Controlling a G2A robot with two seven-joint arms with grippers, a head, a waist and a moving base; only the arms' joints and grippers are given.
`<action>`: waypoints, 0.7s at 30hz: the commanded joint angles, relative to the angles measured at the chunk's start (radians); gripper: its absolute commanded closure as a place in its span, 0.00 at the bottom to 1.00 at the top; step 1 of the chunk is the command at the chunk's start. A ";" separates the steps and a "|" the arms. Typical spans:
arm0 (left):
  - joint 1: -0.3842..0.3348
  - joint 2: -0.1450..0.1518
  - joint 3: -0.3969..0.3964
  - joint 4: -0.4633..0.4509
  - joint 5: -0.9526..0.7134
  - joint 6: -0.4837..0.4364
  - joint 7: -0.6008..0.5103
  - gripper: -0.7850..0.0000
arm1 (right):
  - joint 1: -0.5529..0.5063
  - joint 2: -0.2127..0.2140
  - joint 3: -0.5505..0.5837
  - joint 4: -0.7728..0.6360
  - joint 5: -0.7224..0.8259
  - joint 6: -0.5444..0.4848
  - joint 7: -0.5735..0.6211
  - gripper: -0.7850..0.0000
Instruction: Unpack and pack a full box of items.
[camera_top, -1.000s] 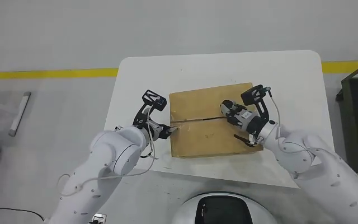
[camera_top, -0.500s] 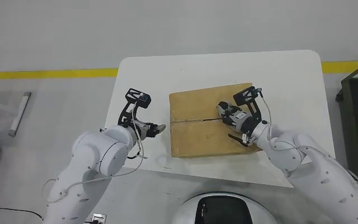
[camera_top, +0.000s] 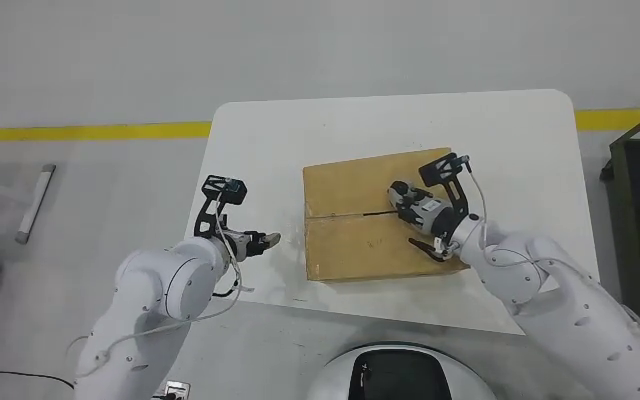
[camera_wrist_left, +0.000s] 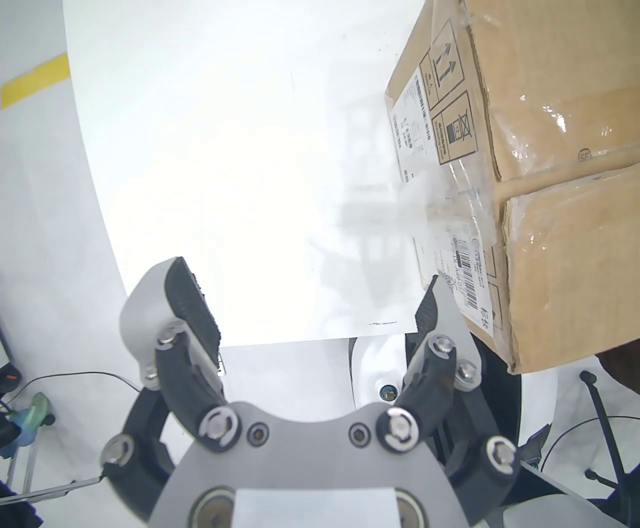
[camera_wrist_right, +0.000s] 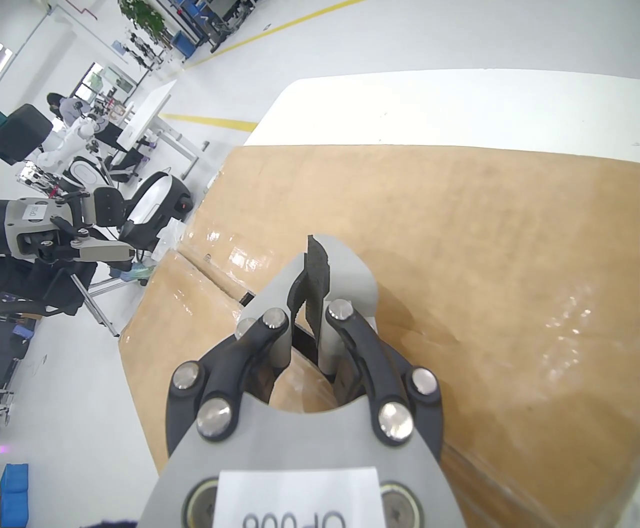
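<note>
l end effector farther from box

One cardboard box, one table, two tools: left tool, right tool.

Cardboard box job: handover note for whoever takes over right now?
Left gripper: open, empty, over the white table beside the labelled end of the brown cardboard box.
Right gripper: shut, empty, above the box top at its centre seam.
Box: on the table, flaps closed, clear tape across them.
Done: nothing unpacked.
To do: open flaps, unpack, repack.
</note>
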 joint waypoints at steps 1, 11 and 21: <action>0.007 0.000 0.004 0.003 0.006 -0.016 0.012 0.00 | -0.002 -0.001 0.004 0.000 0.003 0.001 0.004 1.00; 0.084 -0.006 0.091 0.023 0.128 -0.172 0.160 0.00 | -0.012 -0.006 0.017 -0.003 0.005 0.003 0.015 1.00; 0.081 -0.030 0.148 0.056 0.168 -0.152 0.248 0.00 | -0.014 -0.013 0.022 -0.002 0.004 -0.002 0.022 1.00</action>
